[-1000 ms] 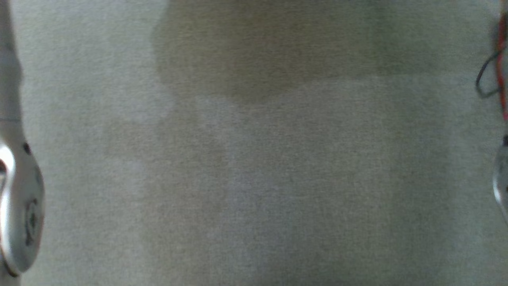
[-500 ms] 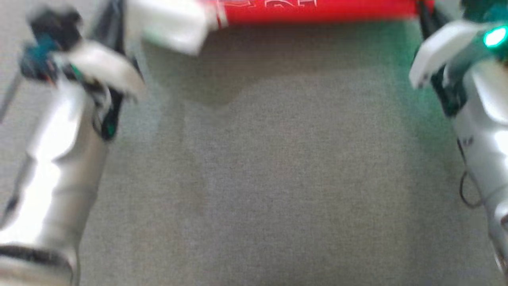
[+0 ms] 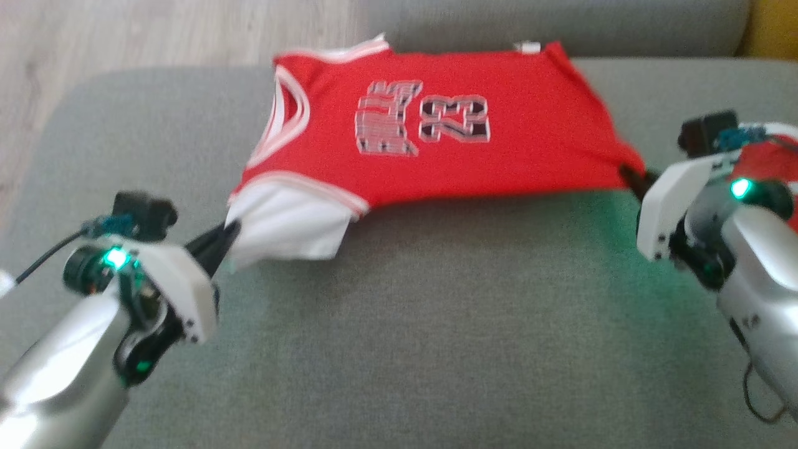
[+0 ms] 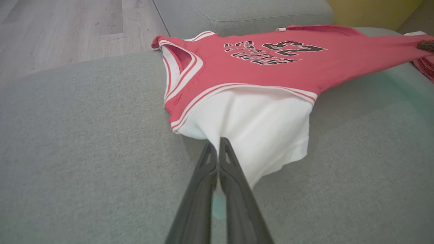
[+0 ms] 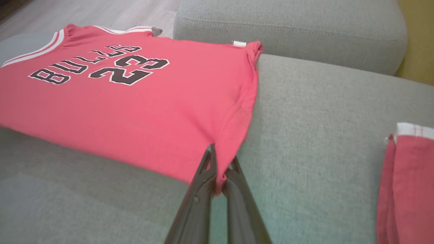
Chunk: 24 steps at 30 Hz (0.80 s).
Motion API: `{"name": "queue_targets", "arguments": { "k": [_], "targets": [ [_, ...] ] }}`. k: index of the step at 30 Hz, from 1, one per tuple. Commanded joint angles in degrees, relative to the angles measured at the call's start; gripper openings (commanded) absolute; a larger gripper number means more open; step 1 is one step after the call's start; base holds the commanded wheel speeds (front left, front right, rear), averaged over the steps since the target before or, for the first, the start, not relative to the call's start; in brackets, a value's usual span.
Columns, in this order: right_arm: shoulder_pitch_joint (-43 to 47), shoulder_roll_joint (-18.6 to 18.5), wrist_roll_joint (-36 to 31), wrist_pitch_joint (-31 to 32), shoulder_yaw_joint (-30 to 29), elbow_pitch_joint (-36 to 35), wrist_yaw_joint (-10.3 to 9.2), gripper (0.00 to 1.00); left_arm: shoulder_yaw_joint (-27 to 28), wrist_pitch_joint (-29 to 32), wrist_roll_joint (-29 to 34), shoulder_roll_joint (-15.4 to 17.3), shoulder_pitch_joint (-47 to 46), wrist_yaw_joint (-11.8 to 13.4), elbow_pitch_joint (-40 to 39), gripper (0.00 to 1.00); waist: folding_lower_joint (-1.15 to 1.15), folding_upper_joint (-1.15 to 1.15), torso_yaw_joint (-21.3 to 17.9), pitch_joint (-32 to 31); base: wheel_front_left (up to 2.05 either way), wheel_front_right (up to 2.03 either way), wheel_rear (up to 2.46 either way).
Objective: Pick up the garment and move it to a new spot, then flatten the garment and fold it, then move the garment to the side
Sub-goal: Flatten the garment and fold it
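**Q:** While it's stretched over the sofa (image 3: 399, 349) seat, who holds the red jersey (image 3: 499, 156)?

**A:** The left gripper (image 3: 232, 229) pinches its white sleeve, and the right gripper (image 3: 628, 176) pinches its red hem corner, both clamped tight.

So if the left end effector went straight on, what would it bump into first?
The red jersey: the left end effector is shut on its white sleeve, so it would likely push into that cloth.

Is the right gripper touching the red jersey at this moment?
Touching. The right wrist view shows the right gripper shut on the red jersey, with the jersey's corner pinched between the closed jaws.
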Motion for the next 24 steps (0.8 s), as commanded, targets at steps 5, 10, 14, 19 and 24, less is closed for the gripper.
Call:
{"name": "queue_targets", "arguments": {
  "k": [5,10,14,19,24],
  "targets": [
    [4.53,-5.32,6.79,4.32,3.15,-7.26,-0.04,0.0,2.79,3.59,-3.34,7.88,3.43,0.94,-8.45,0.0,0.02,0.0,-1.23,-6.02,0.0,0.0,0.0],
    [9.23,-8.08,11.5,6.25,3.0,-12.35,-0.04,0.0,3.12,6.59,-5.88,11.04,7.96,3.39,-15.99,0.0,0.02,0.0,-1.77,-7.85,0.0,0.0,0.0],
    [12.39,-9.06,14.81,6.2,1.25,-16.99,-0.04,0.0,3.83,7.45,-7.07,12.71,10.24,5.62,-20.77,0.0,0.02,0.0,-2.11,-7.84,0.0,0.0,0.0],
    [13.6,-9.26,14.98,6.02,-1.08,-20.43,-0.04,0.0,4.79,6.69,-6.8,12.88,10.19,7.56,-22.78,0.0,0.02,0.0,-2.35,-6.07,0.0,0.0,0.0],
    [12.98,-8.21,13.22,6.54,-3.14,-21.54,-0.04,0.0,5.16,6.04,-6.06,11.19,7.39,7.89,-21.74,0.0,0.02,0.0,-2.17,-3.46,0.0,0.0,0.0]
  ]
}}
